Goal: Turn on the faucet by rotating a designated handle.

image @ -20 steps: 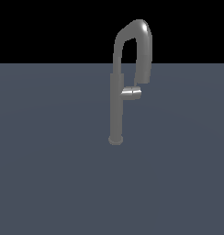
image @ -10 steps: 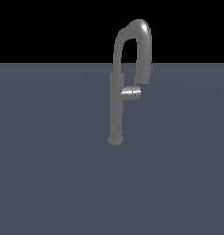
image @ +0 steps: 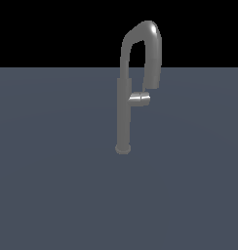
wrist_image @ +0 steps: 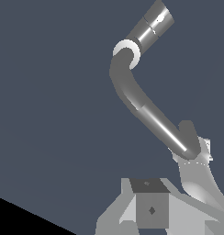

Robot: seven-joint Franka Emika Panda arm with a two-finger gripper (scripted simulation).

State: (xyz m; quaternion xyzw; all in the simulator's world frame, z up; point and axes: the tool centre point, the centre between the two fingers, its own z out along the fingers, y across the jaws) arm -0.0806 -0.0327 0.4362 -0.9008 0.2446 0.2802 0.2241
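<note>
The faucet (image: 124, 112) stands upright on the flat grey surface, a slim grey stem with a high arched spout (image: 149, 44). The handle (image: 140, 99), a short shiny cylinder, sticks out from the stem toward the exterior view's right, just under the spout's downturned end. No arm or gripper shows in the exterior view. In the wrist view I look down on the faucet (wrist_image: 132, 89), with the handle (wrist_image: 151, 25) far from my fingers. My gripper (wrist_image: 173, 172) is open with nothing between its fingers. One finger (wrist_image: 196, 172) sits right by the spout's end (wrist_image: 187, 135).
The grey surface (image: 52, 185) spreads all round the faucet base. A black background lies beyond its far edge.
</note>
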